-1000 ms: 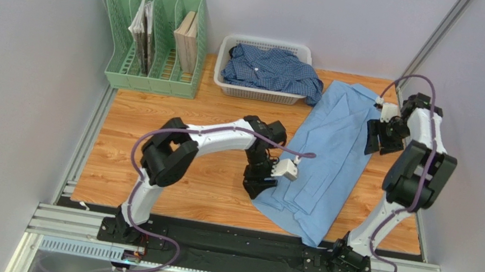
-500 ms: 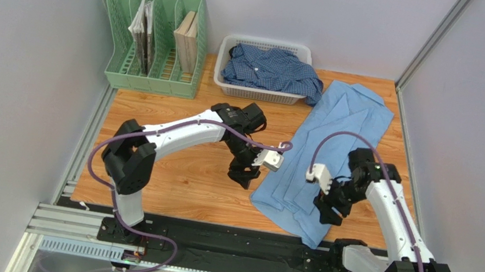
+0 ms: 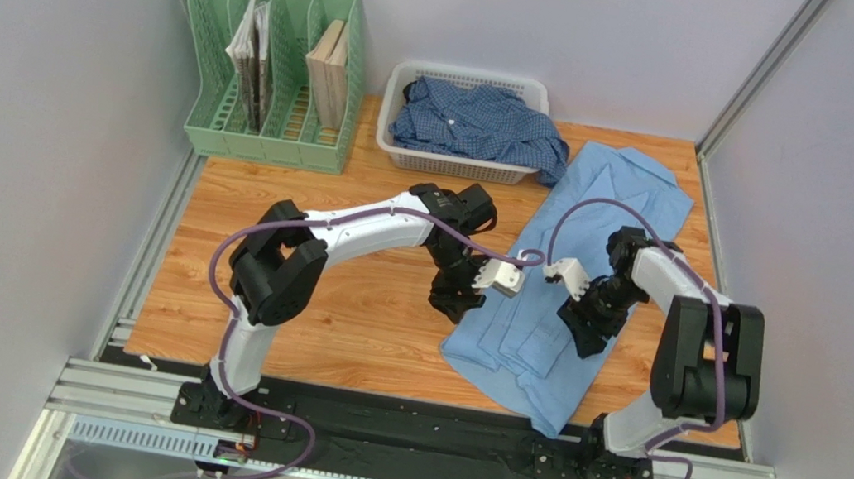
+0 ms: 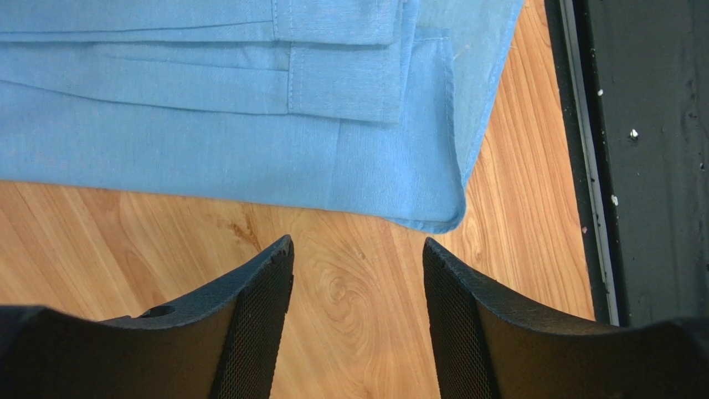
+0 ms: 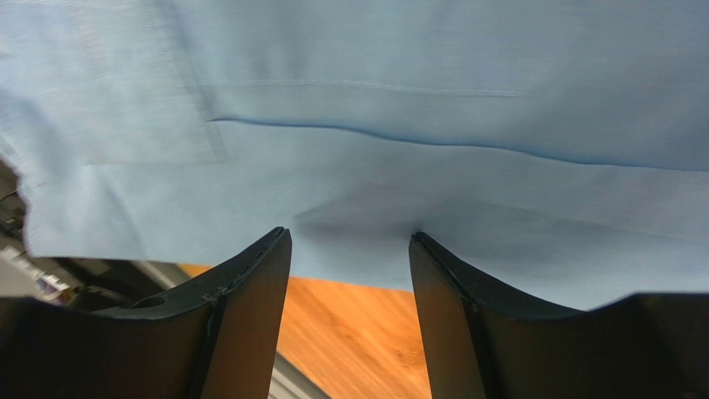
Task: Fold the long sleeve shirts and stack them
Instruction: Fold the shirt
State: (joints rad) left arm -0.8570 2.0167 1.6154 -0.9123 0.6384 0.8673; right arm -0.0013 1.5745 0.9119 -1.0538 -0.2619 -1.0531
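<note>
The light sky-blue shirt [image 3: 614, 197] is laid flat on the wooden worktop [image 3: 344, 328]. It runs slantwise from the far right, just beside the white basket [image 3: 455, 168], down to the near edge. Its sleeves are folded in over the body, and in the left wrist view the cuffs are seen lying one above the other near the hem corner.

The darker checked shirt [image 3: 480, 122] is bundled inside the basket, with one part draped over the basket's right front corner.

The left end effector [image 4: 358, 249] is held over bare wood just beside the left edge of the light shirt. Its fingers are spread apart and nothing is held between them.

The right end effector [image 5: 349, 237] is placed at the opposite edge of the same shirt. Its fingers are likewise parted and no cloth is pinched between them; whether the tips touch the fabric cannot be told.

A green file rack [image 3: 264, 142] with books is stood at the far left, well apart from both shirts.
</note>
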